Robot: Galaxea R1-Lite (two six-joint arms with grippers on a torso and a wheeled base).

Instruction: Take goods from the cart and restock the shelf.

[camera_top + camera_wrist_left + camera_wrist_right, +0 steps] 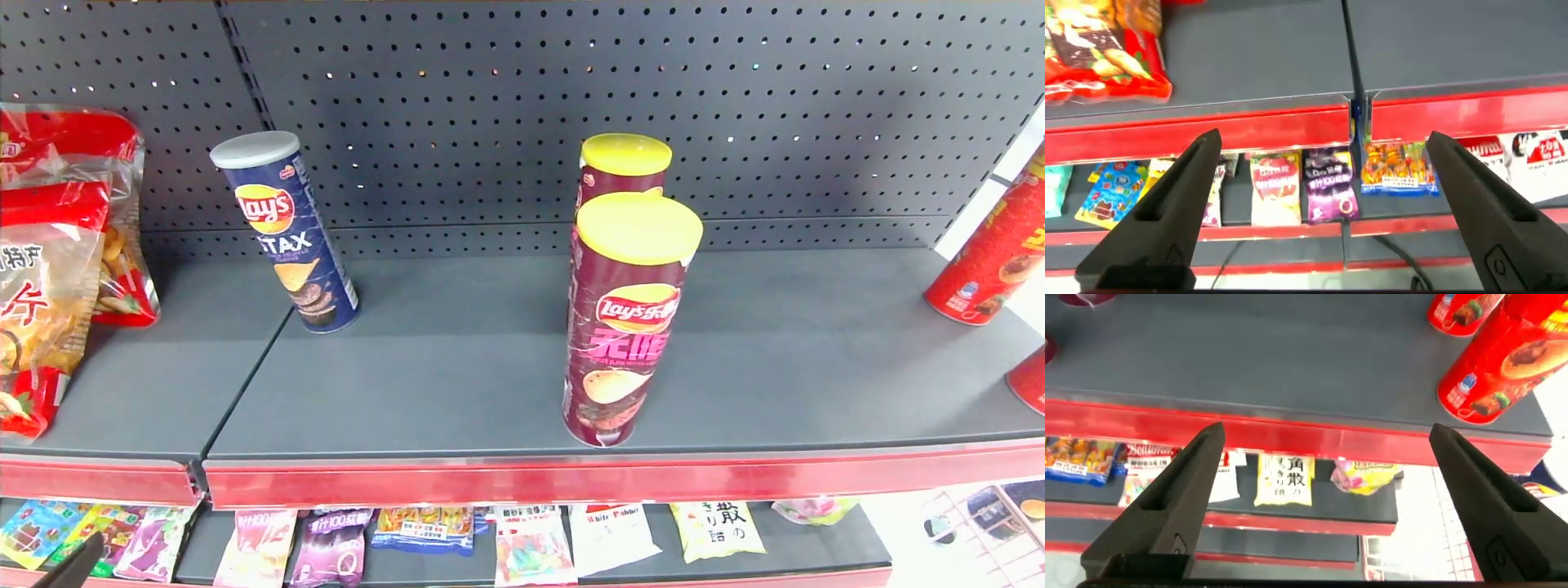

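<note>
The left pincer (1323, 137) and the right pincer (1327, 428) are both wide open and hold nothing, low by the shelf (457, 359). On it stand a blue can (286, 233) and a purple can (624, 327).

Printed logos on blue can (286, 237), maroon can (624, 327), lettering on snack bags (49, 269)

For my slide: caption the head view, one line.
Blue can, front maroon can and rear maroon can stand on the grey shelf.
</note>
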